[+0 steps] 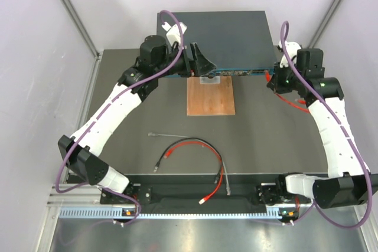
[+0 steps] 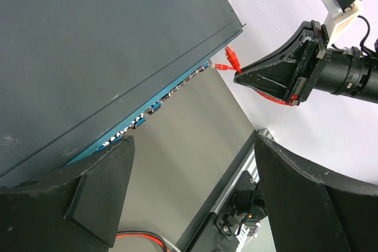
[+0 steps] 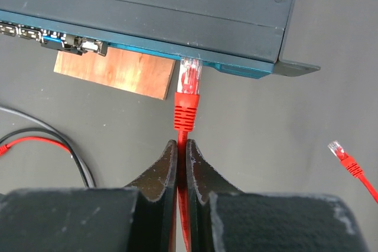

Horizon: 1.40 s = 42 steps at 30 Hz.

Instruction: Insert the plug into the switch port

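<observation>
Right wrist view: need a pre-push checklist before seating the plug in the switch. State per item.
1. Grip: right gripper shut on the red cable just behind the plug: ok.
2. Plug tip at the front face of the switch, near its right end: ok.
3. Plug in line with the right gripper, roughly square to the face: ok.
4. Fully seated or latched: cannot tell.
5. Left gripper open, empty, apart from the plug: ok.
6. Wooden board lies left of the plug, out of its path: ok.
</observation>
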### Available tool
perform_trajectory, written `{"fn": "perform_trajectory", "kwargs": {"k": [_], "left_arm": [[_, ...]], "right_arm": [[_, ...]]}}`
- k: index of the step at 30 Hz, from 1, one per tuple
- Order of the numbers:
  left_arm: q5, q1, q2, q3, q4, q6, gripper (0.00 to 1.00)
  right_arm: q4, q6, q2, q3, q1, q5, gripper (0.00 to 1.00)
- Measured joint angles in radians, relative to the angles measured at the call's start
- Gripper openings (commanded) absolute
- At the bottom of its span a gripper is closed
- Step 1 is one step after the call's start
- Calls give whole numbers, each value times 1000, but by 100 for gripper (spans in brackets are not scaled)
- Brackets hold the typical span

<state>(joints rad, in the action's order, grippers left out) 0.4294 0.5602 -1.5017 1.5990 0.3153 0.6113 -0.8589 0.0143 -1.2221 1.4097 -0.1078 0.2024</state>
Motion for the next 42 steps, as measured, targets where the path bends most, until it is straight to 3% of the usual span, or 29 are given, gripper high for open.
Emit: {"fn": "perform_trajectory", "kwargs": {"k": [22, 42], "left_arm": [[22, -25, -18, 0, -1, 8, 87], [27, -27, -21, 0, -7, 13, 87]], "right_arm": [[-20, -46, -17, 38, -1, -11, 0], [23, -72, -15, 25, -49, -113, 0]]}}
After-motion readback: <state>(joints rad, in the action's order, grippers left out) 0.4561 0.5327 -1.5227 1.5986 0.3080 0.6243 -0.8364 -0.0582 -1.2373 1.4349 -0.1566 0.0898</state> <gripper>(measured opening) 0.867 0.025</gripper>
